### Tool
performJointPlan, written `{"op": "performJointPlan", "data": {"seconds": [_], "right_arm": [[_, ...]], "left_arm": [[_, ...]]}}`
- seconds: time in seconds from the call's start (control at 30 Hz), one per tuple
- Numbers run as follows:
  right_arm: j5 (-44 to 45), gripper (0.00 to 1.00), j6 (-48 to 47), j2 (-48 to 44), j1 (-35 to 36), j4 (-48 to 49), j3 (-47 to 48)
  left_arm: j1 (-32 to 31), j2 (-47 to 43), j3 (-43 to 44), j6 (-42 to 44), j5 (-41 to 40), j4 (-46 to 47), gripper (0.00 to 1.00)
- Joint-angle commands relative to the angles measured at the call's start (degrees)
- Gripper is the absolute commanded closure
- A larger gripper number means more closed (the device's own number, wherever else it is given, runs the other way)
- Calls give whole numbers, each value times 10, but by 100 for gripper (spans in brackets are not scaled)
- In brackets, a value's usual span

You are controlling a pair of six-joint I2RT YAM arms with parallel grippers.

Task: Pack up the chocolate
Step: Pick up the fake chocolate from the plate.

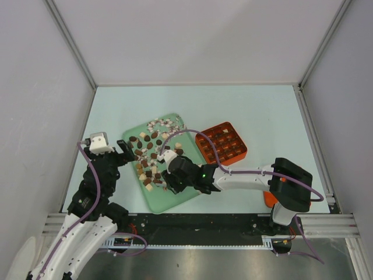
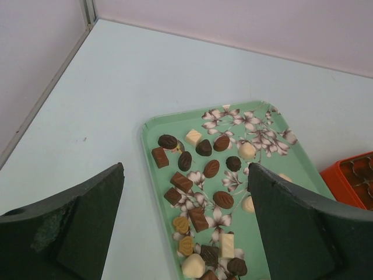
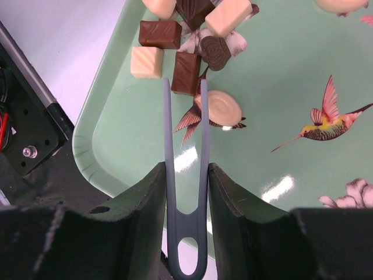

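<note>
Your right gripper [image 3: 185,175] is clamped on grey tweezers [image 3: 168,134], their tips flanking a brown chocolate [image 3: 186,74] on the green tray [image 3: 105,128]. Your left gripper [image 2: 185,175] gapes wide and empty near that tray's left edge.

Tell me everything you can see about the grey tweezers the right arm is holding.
The tweezers are slim, blue-grey and look like plastic. Two long, thin prongs join in a rounded loop with a hole at the near end. The right tool clamps them between its fingers, just above the loop. The prongs point out over the green tray, slightly apart. Their tips straddle a brown rectangular chocolate, with a round cream piece beside the right-hand prong. I cannot tell whether the tips touch the chocolate.
</note>
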Motion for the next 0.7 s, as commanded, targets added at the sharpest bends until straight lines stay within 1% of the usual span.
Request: {"op": "performJointPlan", "data": {"seconds": [0.0,0.17,0.43,0.67], "right_arm": [[1,62,7,9,3,30,25],[-7,62,6,15,3,33,30],[5,62,-1,36,11,18,44],[43,63,-12,45,24,1,58]], "left_arm": [[5,-4,-2,15,8,6,8],[6,-4,-2,14,8,7,8],[6,-4,-3,14,8,7,8],[7,-5,-3,14,9,7,8]]}}
